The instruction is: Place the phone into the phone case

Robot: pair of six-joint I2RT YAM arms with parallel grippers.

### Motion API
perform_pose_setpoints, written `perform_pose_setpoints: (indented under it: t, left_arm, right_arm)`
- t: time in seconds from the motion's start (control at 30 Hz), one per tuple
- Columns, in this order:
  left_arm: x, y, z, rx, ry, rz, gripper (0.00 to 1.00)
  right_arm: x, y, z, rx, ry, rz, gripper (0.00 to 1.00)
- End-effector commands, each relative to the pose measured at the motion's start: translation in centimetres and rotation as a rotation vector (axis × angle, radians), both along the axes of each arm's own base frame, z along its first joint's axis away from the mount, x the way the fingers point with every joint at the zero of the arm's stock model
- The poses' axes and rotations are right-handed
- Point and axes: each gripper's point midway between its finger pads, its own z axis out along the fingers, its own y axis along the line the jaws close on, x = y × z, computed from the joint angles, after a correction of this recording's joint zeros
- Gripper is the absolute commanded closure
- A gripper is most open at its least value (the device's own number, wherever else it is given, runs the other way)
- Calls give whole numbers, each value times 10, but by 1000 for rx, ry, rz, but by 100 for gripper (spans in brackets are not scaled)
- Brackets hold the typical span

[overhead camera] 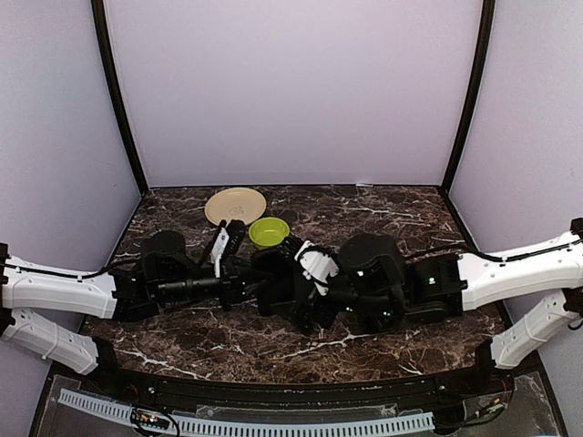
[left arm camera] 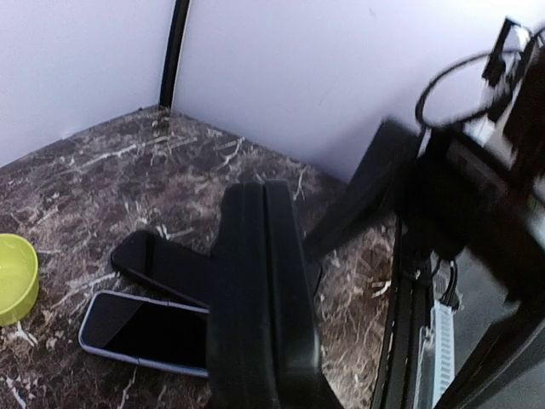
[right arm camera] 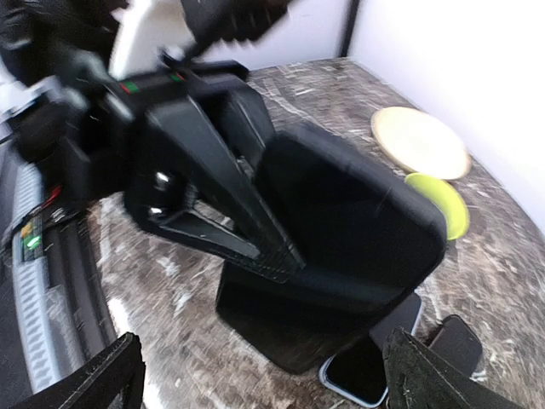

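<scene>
**Phone lies beside case; both grippers empty**

The left gripper point(left arm camera: 262, 192) sits at bottom centre of the left wrist view. Its fingers are pressed flat together with nothing between them. The right gripper point(right arm camera: 264, 379) has its fingers out at the two bottom corners of its own view, spread wide and holding nothing.

Just behind the left fingers, at lower left of that frame, the phone point(left arm camera: 145, 331) lies flat on the table point(left arm camera: 102, 170), screen up. Its own pale rim runs round it. It looks bare, but its right end is hidden behind the fingers, so I can't confirm that corner.

Handling: the phone is a stiff slab with a glossy, slippery face. The case is soft and its rim will flex. I'd pinch across the long edges on the phone's rim, not the screen, and press the corners down to seat it. It lies low on the marble, so it's hard to get under.

Farther back there's the black phone point(left arm camera: 157, 262) case, empty. The green bowl point(left arm camera: 13, 277) is at the left edge, and the plate point(overhead camera: 235, 206) sits farthest away.
</scene>
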Motion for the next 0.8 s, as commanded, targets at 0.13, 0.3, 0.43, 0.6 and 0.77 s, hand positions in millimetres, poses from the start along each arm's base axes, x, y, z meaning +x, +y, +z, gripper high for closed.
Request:
perform_pose_setpoints:
  t: [0.13,0.3,0.43,0.6,0.77]
  left_arm:
    - [-44,-15,-42,178,-213,-295,100]
    - [-45,-22,-52,186,-225,-316,100]
    - [-42,-25,-61,207,-229,-315,100]
    - [-41,-25,-64,217,-243,-315,100]
    - [-44,-26,-67,203,-237,-328,100]
  right_arm:
    - [-39,-35,15,52,212,427,2]
    - [-28,-13,18,53,137,455,6]
    - [-23,6,-1,6,135,504,19]
    - [-21,17,-16,-13,175,536,30]
    - [-10,22,-29,20,208,525,44]
